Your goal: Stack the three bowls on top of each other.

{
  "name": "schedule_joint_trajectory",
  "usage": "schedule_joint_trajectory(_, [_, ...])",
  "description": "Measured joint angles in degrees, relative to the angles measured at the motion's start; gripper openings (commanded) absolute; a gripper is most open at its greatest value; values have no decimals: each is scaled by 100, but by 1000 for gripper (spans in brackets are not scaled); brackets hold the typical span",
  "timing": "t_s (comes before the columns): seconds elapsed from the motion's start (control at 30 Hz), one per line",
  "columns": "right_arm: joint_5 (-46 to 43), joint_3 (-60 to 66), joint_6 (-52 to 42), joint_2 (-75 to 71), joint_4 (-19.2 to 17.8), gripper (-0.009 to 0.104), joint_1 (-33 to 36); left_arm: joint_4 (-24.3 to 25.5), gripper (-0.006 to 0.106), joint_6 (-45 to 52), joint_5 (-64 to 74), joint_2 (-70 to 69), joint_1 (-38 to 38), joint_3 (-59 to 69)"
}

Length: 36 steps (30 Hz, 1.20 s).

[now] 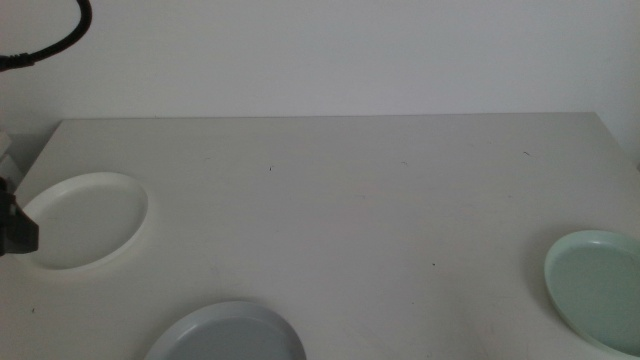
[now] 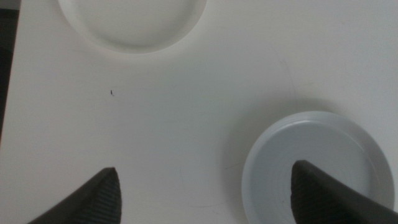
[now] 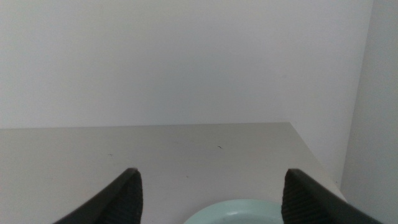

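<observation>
While all three bowls lie apart on the table (image 1: 340, 200), none is stacked on another: the white bowl (image 1: 85, 220) sits at the left of the middle view, the grey bowl (image 1: 228, 335) at the bottom edge left of centre, cut off by the frame, and the green bowl (image 1: 600, 288) at the lower right, also partly cut off. The left gripper (image 2: 205, 193) hangs above the table with its jaws spread wide and empty; one jaw is over the grey bowl (image 2: 317, 168), the other over bare table, and the white bowl (image 2: 132, 22) lies further off. In the middle view a dark part of the left arm (image 1: 14, 225) shows at the left edge, beside the white bowl. The right gripper (image 3: 211, 193) is only part open and empty, with the green bowl's (image 3: 239, 213) rim showing between its jaws.
</observation>
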Motion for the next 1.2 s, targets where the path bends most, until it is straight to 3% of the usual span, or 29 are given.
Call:
schedule_joint_trajectory(0.3, [0,0,0,0,0,57,0,58,105,46,182,0,0,38])
schedule_joint_trajectory(0.73, [0,0,0,0,0,57,0,-673,105,299,-538,113,0,1535])
schedule_joint_trajectory(0.97, [0,0,0,0,0,57,0,-898,105,491,-682,856,0,1680])
schedule_joint_trajectory(1.2, [0,0,0,0,0,57,0,-877,105,448,-1105,1523,-610,1701])
